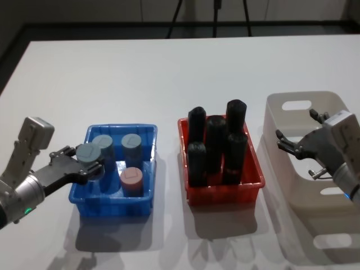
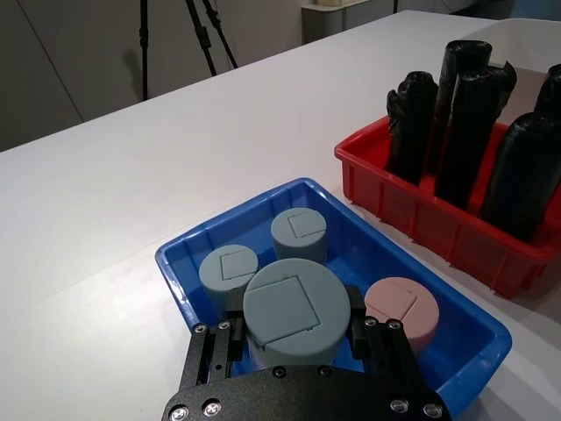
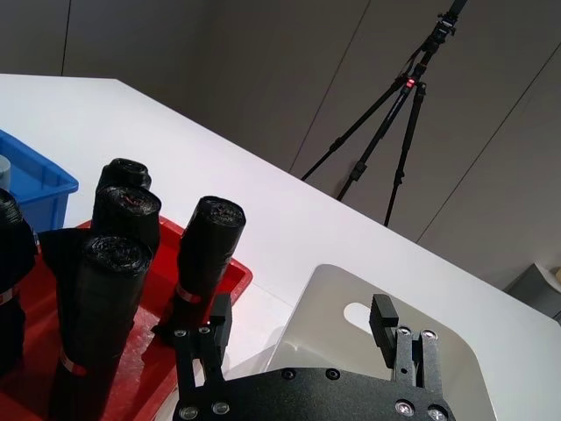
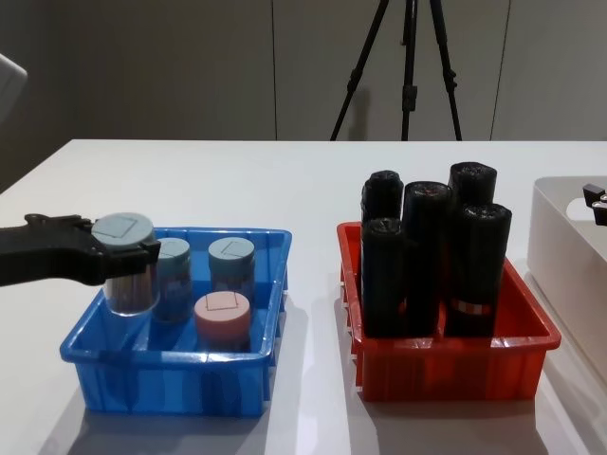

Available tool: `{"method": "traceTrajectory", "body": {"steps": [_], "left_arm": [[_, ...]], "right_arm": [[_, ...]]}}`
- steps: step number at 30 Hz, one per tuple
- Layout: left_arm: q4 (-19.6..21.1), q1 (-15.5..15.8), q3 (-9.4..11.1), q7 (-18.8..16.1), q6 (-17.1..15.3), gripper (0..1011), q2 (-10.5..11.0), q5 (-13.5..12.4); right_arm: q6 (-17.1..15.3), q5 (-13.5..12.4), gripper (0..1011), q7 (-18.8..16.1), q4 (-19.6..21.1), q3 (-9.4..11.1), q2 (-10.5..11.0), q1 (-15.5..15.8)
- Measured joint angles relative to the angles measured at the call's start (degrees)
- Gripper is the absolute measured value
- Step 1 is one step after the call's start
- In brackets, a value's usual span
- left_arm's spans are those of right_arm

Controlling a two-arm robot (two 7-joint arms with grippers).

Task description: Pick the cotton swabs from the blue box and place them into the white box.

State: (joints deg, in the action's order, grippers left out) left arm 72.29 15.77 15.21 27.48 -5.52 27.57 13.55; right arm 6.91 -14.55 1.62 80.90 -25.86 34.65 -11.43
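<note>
Head view: left gripper [image 1: 84,161] at the left side of the blue box [image 1: 121,129], fingers pinching a grey-blue swab tub [image 1: 88,152] by its sides. Two other grey-blue tubs [image 1: 131,144] stand toward the back of that box. Pink tub [image 1: 131,179] nearer the front, to the right of the pinched one. Red tray [image 1: 225,194] of upright black rolls [image 1: 216,143] sits between blue box and white box [image 1: 304,97], all on a white table [image 1: 169,73]. Right gripper [image 1: 288,145] hangs over the white box's left wall, fingers spread, nothing between them.

Left wrist view: pinched tub's lid [image 2: 287,309] up close, black fingers [image 2: 230,326] pressed on either side. Two grey-blue lids beyond it, pink tub [image 2: 401,307] beside it, all inside the blue box. Red tray [image 2: 412,210] and rolls farther off, apart from the box.

Right wrist view: right gripper [image 3: 302,317] jaws wide apart, empty. White box [image 3: 342,282] rim and handle slot just beyond them. Rolls in the red tray beside it, blue box corner [image 3: 35,180] farther on, tripod [image 3: 394,132] behind the table.

Chest view: left gripper [image 4: 95,256] comes in from the left edge, clamped on the tub just under its lid. That lid sits higher than the other three lids, and the tub's lower part is within the box walls. Cannot tell whether its base touches the box floor. Right gripper tip [image 4: 596,201] at the right edge, above the white box.
</note>
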Motion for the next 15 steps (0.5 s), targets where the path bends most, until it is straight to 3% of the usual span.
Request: {"method": "traceTrajectory", "body": {"steps": [15], "left_arm": [[4.44, -2.0, -0.7, 3.52, 1.85, 649, 4.04, 4.62]], "right_arm": [[0.0, 0.0, 1001, 0.0, 0.0, 0.0, 0.0, 0.0]]}}
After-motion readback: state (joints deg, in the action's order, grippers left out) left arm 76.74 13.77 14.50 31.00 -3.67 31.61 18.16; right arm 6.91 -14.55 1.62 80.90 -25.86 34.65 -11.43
